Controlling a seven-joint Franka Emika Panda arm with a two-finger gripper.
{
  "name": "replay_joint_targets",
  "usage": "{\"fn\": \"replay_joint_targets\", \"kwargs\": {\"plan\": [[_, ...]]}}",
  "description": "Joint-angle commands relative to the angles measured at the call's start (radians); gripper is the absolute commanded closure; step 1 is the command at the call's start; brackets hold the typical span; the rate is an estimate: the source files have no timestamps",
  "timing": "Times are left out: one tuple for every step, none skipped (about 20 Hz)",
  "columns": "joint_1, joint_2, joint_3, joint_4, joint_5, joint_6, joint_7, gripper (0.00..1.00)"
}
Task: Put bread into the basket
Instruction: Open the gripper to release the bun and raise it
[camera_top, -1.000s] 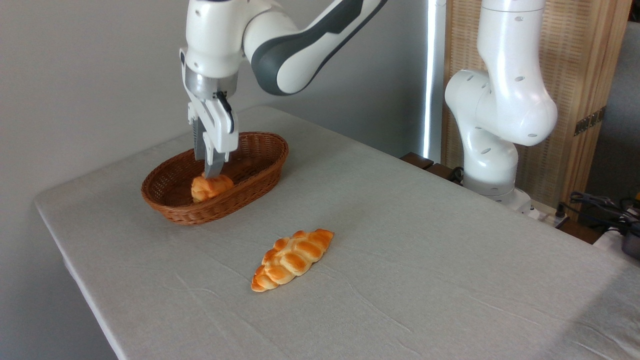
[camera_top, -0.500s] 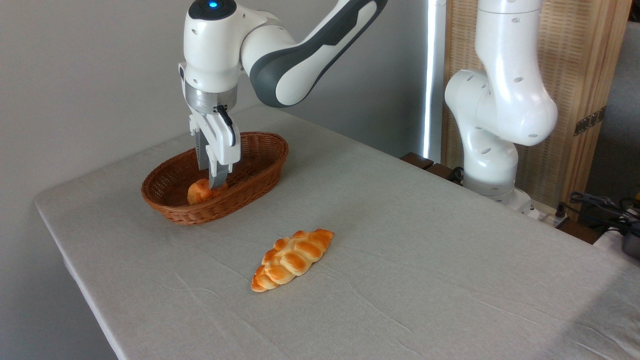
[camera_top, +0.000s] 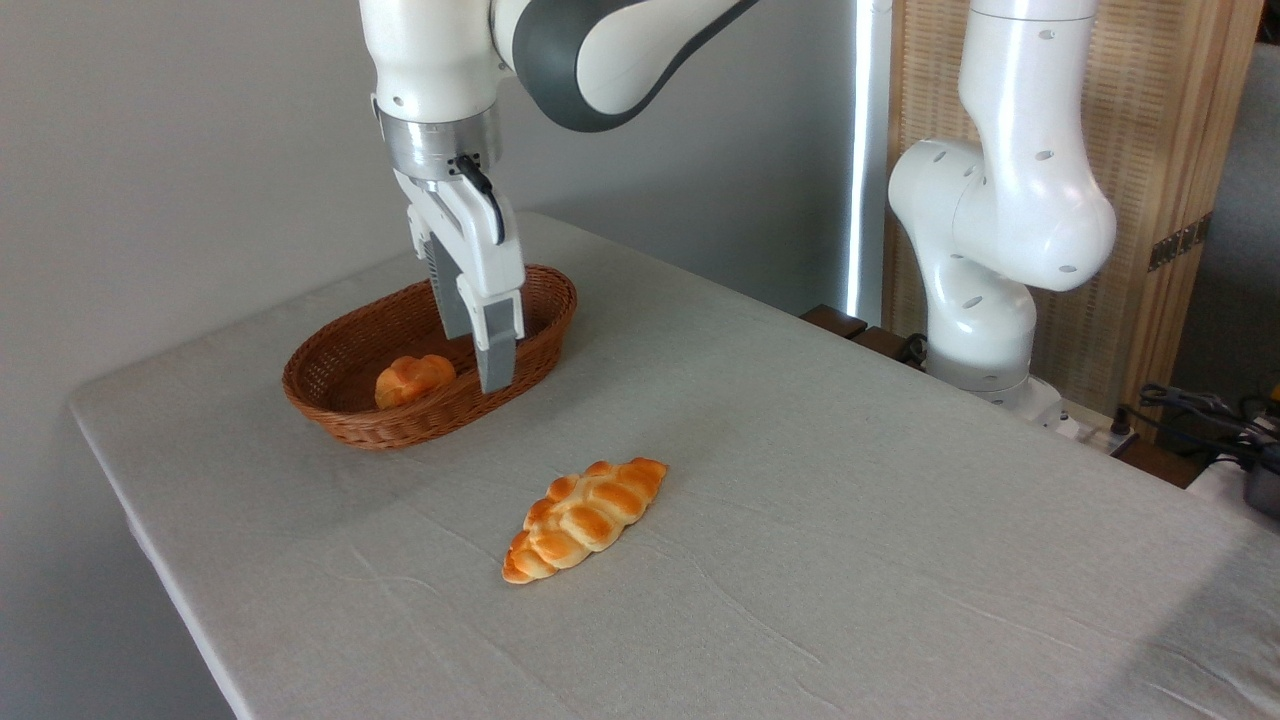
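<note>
Bread (camera_top: 413, 379), a small round bun, lies inside the basket (camera_top: 330, 420), toward its near-left end. Gripper (camera_top: 480, 362) hangs just right of the bun and above the basket, holding nothing; its fingers are parted wide. A braided loaf (camera_top: 583, 518) rests on the table (camera_top: 900, 520), well apart.

A golden-orange glossy bun (camera_top: 412, 378) sits in a reddish-brown woven wicker basket (camera_top: 350, 425). A braided golden loaf (camera_top: 583, 517) with paler seams lies on the pale grey-beige cloth worktop (camera_top: 850, 520). The arm's pincer (camera_top: 478, 355) is white and grey.
</note>
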Motion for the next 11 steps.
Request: {"fn": "replay_joint_targets", "kwargs": {"plan": [[-0.007, 0.01, 0.034, 0.059, 0.118, -0.088, -0.09, 0.0], [-0.007, 0.011, 0.037, 0.078, 0.168, -0.133, -0.09, 0.0], [-0.007, 0.013, 0.038, 0.091, 0.207, -0.159, -0.092, 0.0], [0.003, 0.011, 0.041, 0.096, 0.225, -0.165, -0.099, 0.0], [0.028, 0.01, 0.059, 0.113, 0.218, -0.164, -0.099, 0.0], [0.036, 0.01, 0.072, 0.14, 0.21, -0.164, -0.098, 0.0], [0.041, 0.01, 0.073, 0.16, 0.192, -0.164, -0.096, 0.0], [0.042, 0.01, 0.093, 0.165, 0.166, -0.164, -0.096, 0.0], [0.041, 0.008, 0.116, 0.165, 0.134, -0.167, -0.098, 0.0], [0.041, 0.003, 0.122, 0.165, 0.108, -0.168, -0.099, 0.0], [0.041, 0.002, 0.124, 0.165, 0.1, -0.17, -0.098, 0.0]]}}
